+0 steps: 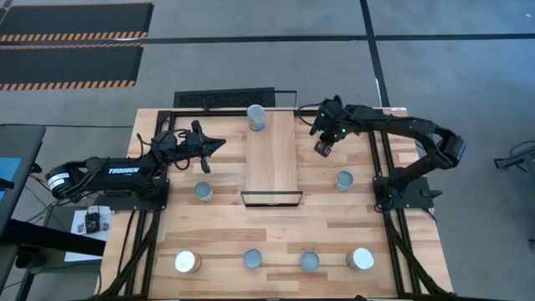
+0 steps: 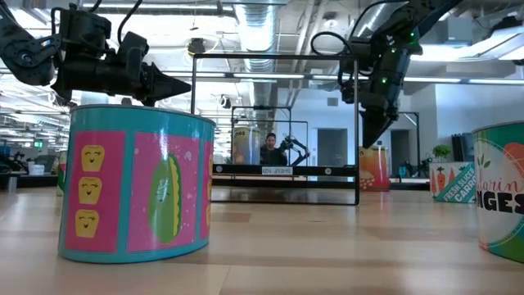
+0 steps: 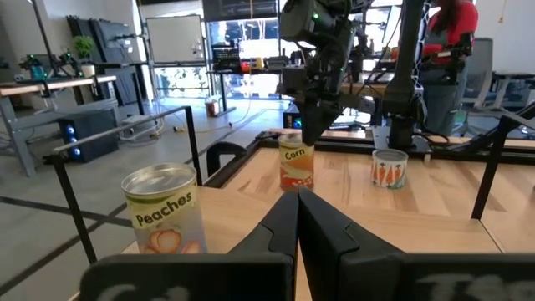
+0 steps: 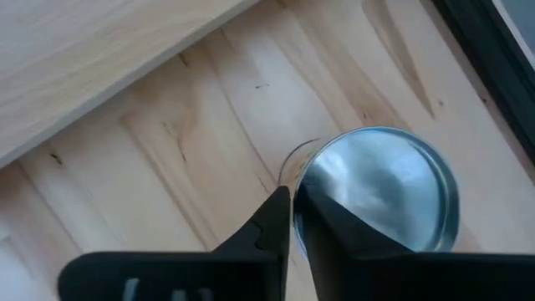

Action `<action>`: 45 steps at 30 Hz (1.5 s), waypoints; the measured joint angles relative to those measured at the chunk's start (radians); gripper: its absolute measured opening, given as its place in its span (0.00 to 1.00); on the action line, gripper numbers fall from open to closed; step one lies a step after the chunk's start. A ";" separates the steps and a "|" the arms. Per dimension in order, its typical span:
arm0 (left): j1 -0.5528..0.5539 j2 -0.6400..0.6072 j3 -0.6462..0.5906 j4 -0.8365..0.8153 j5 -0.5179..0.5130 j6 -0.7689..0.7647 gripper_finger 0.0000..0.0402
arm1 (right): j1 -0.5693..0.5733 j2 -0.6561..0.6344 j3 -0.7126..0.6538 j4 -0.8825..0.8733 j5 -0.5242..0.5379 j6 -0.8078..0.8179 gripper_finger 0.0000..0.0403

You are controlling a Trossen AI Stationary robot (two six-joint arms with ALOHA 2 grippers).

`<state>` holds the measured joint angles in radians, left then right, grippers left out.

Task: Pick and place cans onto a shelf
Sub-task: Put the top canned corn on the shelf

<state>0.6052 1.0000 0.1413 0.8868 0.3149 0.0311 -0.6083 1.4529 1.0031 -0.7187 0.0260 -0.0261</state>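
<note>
- I see the shelf (image 1: 272, 159) in the middle of the wooden table (image 1: 284, 238). It is a long, flat board of pale planks with a thin black metal edge.
- One can (image 1: 257, 117) stands on the far end of the shelf. It is round like a drum, with a shiny grey top. In the left wrist view its label says Peaches (image 3: 165, 209).
- My right gripper (image 1: 323, 147) hangs just off the right side of the shelf, right above a corn can (image 3: 296, 165). Its two dark fingers are slightly apart, and they hold nothing. In the right wrist view the can's smooth silver lid (image 4: 380, 196) sits under the fingertips (image 4: 280, 219).
- My left gripper (image 1: 219, 144) floats in the air to the left of the shelf, pointing at it. Its fingers are together, making one sharp black point, and they hold nothing.
- A small can (image 1: 203, 191) sits on the table to the left of the shelf's near end.
- Another can (image 1: 343, 180), with carrots on its label (image 3: 389, 168), sits to the right of the shelf.
- Four more cans stand in a row well in front of the shelf: a white-topped one (image 1: 186, 262), two grey ones (image 1: 253, 259) (image 1: 309, 262), and another white-topped one (image 1: 361, 259).
- In the low view, the nearest can (image 2: 135, 184) has a smooth teal and pink paper label with a green pickle drawn on it.
</note>
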 joint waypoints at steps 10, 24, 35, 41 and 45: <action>0.000 0.000 0.000 -0.002 0.000 0.009 0.00 | 0.000 -0.073 0.000 -0.030 0.050 -0.180 0.30; 0.000 0.000 0.000 -0.009 0.000 0.010 0.00 | 0.000 -0.011 0.000 -0.089 0.104 -0.437 0.29; 0.000 0.000 0.000 -0.007 0.001 0.013 0.00 | 0.002 0.006 0.003 -0.079 0.120 -0.445 0.08; 0.000 0.000 0.000 -0.006 0.001 0.013 0.00 | 0.011 0.009 0.016 -0.090 0.144 -0.428 0.03; 0.000 0.000 0.000 -0.006 0.003 0.013 0.00 | 0.039 0.010 0.068 -0.105 0.164 -0.417 0.01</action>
<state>0.6052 1.0000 0.1417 0.8806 0.3182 0.0444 -0.5692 1.4628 1.0709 -0.8241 0.1904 -0.4427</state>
